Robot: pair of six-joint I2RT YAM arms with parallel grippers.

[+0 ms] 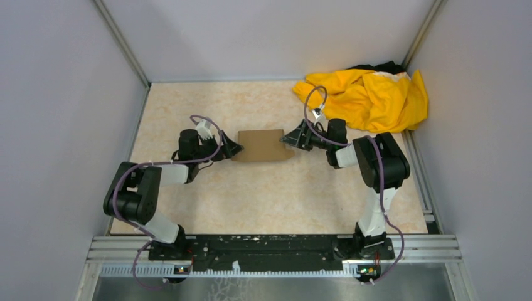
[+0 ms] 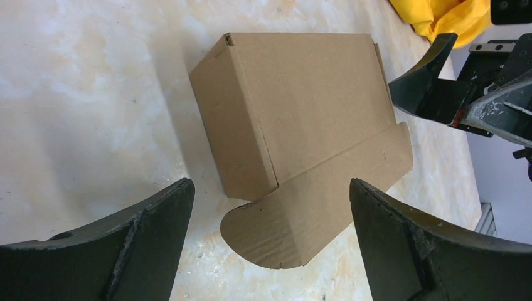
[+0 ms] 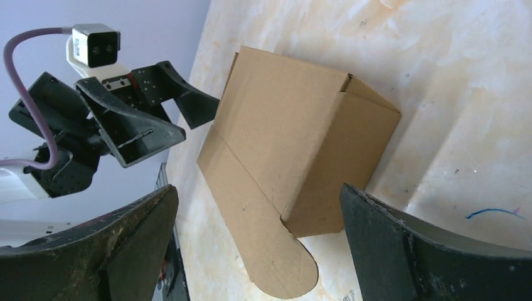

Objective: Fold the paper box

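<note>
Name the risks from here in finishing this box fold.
1. The rounded flap juts out untucked; a push could crease it instead of tucking it.
2. Neither the open left gripper nor the open right gripper holds the paper box, so it may slide.
3. They face each other across it and might collide.
</note>
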